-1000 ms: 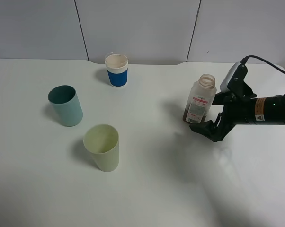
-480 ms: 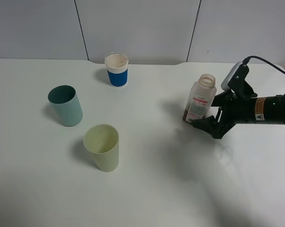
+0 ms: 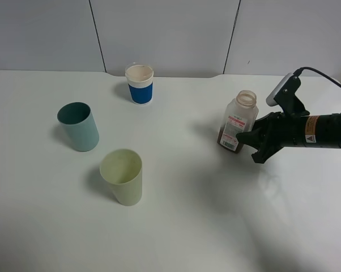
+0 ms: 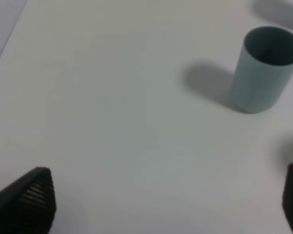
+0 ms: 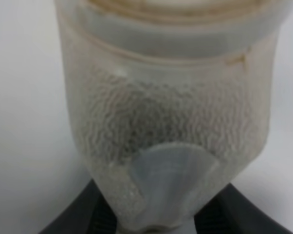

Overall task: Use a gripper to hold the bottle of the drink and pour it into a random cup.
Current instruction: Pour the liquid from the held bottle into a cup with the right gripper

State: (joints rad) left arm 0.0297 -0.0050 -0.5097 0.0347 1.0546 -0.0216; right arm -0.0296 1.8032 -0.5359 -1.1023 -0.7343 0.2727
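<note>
Beneath the pincer [image 3: 248,145]: plain white counter [image 3: 187,226], matte, softly lit, faint shadows. Beyond it, at the far edge: pale grey wall panels [image 3: 165,34], dark vertical seams [image 3: 97,34].

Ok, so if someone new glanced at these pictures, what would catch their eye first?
Most striking is the black right gripper shut on the uncapped bottle of brown drink, on the right of the white table. Next come three upright cups on the left: a teal cup, a yellow-green cup nearer the front, and a blue-banded cup at the back.
</note>
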